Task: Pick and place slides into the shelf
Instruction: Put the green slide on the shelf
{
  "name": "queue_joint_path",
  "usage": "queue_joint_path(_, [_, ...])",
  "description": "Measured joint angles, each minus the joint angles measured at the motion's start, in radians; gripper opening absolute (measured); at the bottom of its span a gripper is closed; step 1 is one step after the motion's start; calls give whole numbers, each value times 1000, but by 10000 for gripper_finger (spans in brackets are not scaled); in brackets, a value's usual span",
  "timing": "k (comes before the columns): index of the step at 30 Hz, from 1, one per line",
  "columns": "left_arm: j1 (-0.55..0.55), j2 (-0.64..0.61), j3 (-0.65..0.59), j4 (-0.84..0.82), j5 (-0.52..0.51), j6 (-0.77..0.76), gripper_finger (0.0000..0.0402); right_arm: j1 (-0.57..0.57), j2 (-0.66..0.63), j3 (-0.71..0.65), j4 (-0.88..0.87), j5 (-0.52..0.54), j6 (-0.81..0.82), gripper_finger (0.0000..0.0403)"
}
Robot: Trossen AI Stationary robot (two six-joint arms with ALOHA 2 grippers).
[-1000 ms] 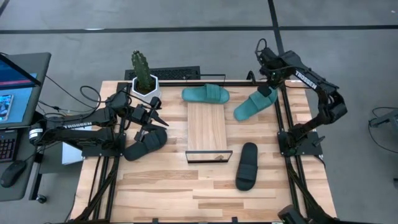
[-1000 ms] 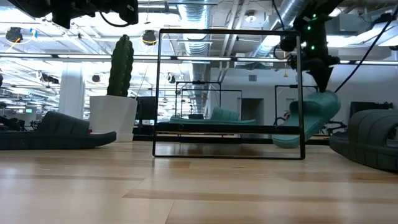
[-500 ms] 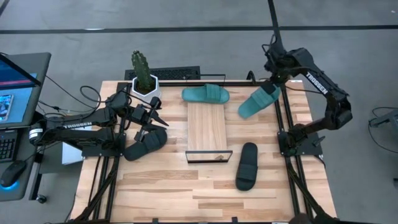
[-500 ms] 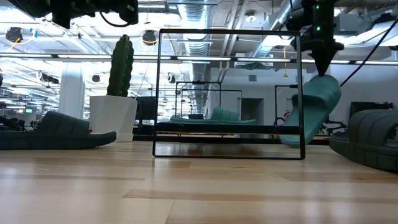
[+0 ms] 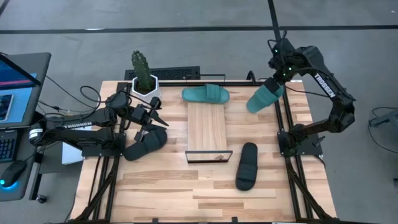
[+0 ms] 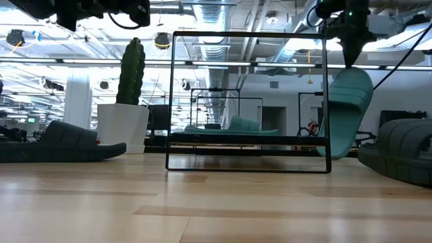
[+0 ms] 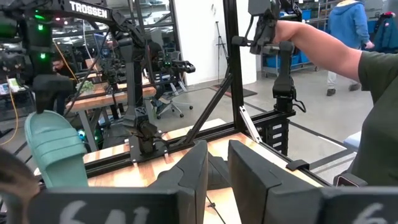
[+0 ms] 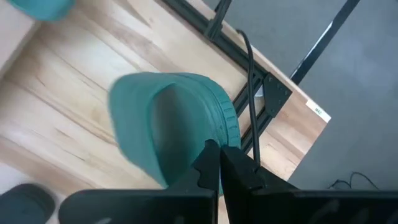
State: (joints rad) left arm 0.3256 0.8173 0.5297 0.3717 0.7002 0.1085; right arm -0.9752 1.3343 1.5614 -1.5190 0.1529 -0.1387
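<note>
The right gripper (image 5: 278, 78) pinches a teal slide (image 5: 263, 98) by its edge, fingers clamped, and it hangs nearly upright over the table's far right corner. The second teal slide (image 5: 205, 94) lies at the shelf's (image 5: 206, 127) far end. The left gripper (image 5: 155, 119) hovers with fingers slightly apart above a black slide (image 5: 144, 144) near the left edge. Another black slide (image 5: 247, 165) lies right of the shelf's near end.
</note>
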Motion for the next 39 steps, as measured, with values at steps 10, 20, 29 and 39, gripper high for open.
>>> queue_joint_path(10, [0, 0, 0, 0, 0, 0, 55, 1, -7, 113, -53, -22, 11, 0])
queue_joint_path(20, [0, 0, 0, 0, 0, 0, 55, 56, -9, 222, -53, -26, 27, 0])
queue_joint_path(29, [0, 0, 0, 0, 0, 0, 55, 131, -13, 329, -52, -50, 61, 0])
queue_joint_path(39, [0, 0, 0, 0, 0, 0, 55, 230, -13, 406, -51, -50, 131, 0])
